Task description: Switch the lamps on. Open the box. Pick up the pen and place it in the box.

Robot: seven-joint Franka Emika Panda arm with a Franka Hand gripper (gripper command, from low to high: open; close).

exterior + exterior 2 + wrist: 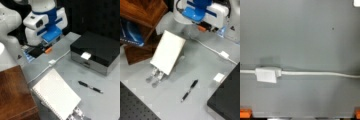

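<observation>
The box (96,51) stands shut on the grey table at a front view's right, black lid down, white latch (85,55) at its front; its corner also shows (227,97). The slim black pen (90,87) lies alone on the table in front of it, and shows in both front views (189,90). My gripper (47,49) hangs under the white and blue arm, above the white cable, far from pen and box (203,27). In the wrist view its orange fingertips (245,112) sit at the two bottom corners, wide apart, and the gripper (301,114) is open and holds nothing.
A white cable with an inline switch (266,74) runs across the table below the gripper (52,62). A white textured flat panel (56,93) stands tilted on a stand (168,52). A brown wooden block (15,95) sits at a front view's left.
</observation>
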